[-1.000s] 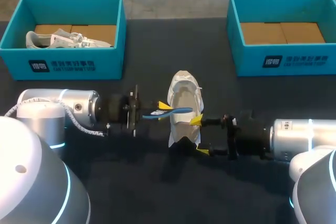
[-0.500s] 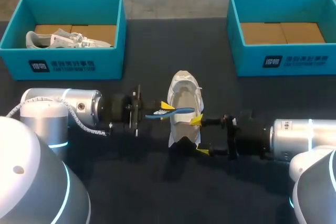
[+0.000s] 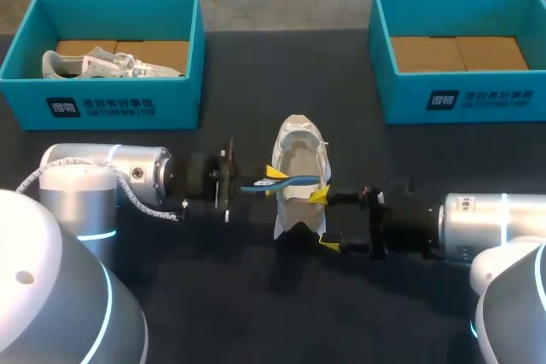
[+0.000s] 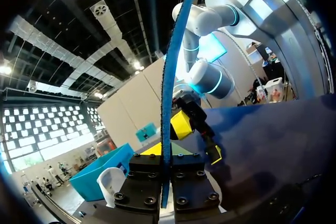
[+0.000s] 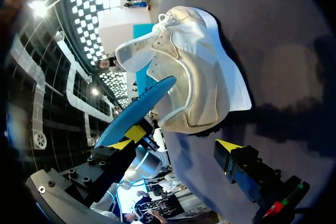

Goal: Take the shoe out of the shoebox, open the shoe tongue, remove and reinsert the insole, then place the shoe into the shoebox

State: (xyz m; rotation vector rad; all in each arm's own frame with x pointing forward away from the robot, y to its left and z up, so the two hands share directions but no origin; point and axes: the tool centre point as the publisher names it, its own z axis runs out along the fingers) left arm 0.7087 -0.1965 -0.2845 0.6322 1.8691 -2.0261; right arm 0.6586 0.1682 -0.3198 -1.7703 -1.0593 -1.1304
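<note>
**At mid-table: shoe (image 3: 299,151) out of its box, insole (image 3: 290,182) gripped**

Between the two arms, on the dark table (image 3: 247,83), the white shoe stands upright on its sole. Its toe points to the far edge and its opening faces up.

Left gripper (image 3: 266,180): closed flat on the blue insole, one finger on each face. The left wrist view shows the insole edge-on, running out from between the finger blocks. It is held steeply tilted over the shoe, and its free end reaches across the opening.

Right gripper (image 3: 324,221): fingers spread wide, holding nothing. It sits at the shoe's right side by the heel. One yellow tip is above the heel opening, clear of the shoe. The other fingertip (image 5: 227,147) sits just behind the heel and, in the right wrist view, apart from the sole. The heel lies between the two.

Left shoebox (image 3: 102,106): teal, at the far left, well apart from the shoe. It holds a second white shoe (image 3: 111,64) lying on brown cardboard (image 3: 158,50).

Right shoebox (image 3: 461,101): teal, at the far right, with a brown cardboard floor showing.
</note>
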